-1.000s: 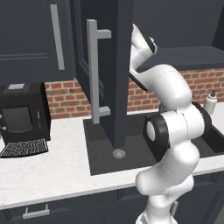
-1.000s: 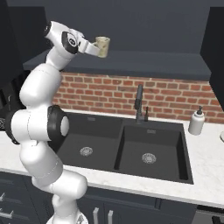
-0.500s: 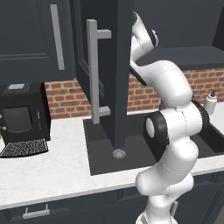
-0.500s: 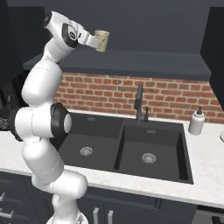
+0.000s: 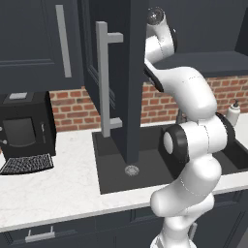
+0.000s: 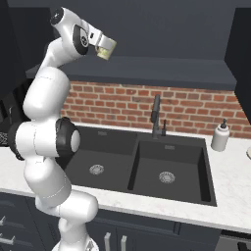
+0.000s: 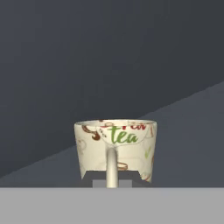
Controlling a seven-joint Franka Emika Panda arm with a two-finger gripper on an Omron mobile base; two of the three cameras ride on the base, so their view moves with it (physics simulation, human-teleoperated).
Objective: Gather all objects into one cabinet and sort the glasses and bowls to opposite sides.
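A: What is held?

B: The cream mug (image 6: 104, 49) is gripped by its handle in the narrowly closed claw (image 6: 96, 45), raised high before the open cabinet (image 5: 112, 77).

A: How should the placing be done?

B: The mug should be kept upright, carried inside above the shelf, moved to the glasses' side, lowered until it rests, and only then released.
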